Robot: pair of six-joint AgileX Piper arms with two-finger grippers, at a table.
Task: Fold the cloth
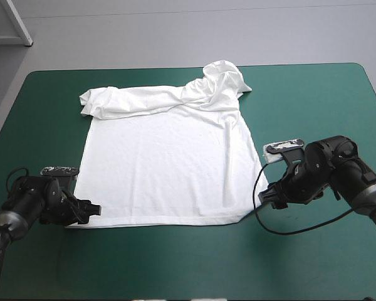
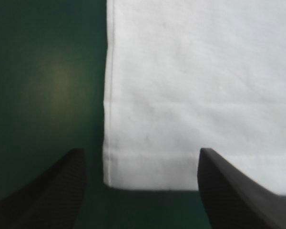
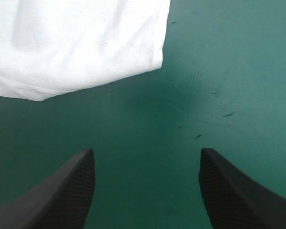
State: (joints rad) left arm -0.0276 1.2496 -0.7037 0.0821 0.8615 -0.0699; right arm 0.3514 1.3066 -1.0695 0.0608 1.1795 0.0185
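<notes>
One white T-shirt (image 1: pixel 163 163) lies spread flat across the middle of the high view, hem toward the lower edge, its collar end bunched at upper centre, perhaps with a sleeve turned over. The left gripper (image 1: pixel 93 211) sits at the lower-left corner, black fingers (image 2: pixel 52 191) wide apart and empty, the hem corner just ahead between them. The right gripper (image 1: pixel 264 195), likewise spread and holding nothing, sits beside the lower-right corner over bare teal-green cover (image 1: pixel 175 269).

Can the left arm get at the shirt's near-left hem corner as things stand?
Probably yes. The left gripper is open and low beside the T-shirt, whose hem corner lies flat on the teal-green cover just ahead, between the fingers. Nothing shows in the way.
</notes>
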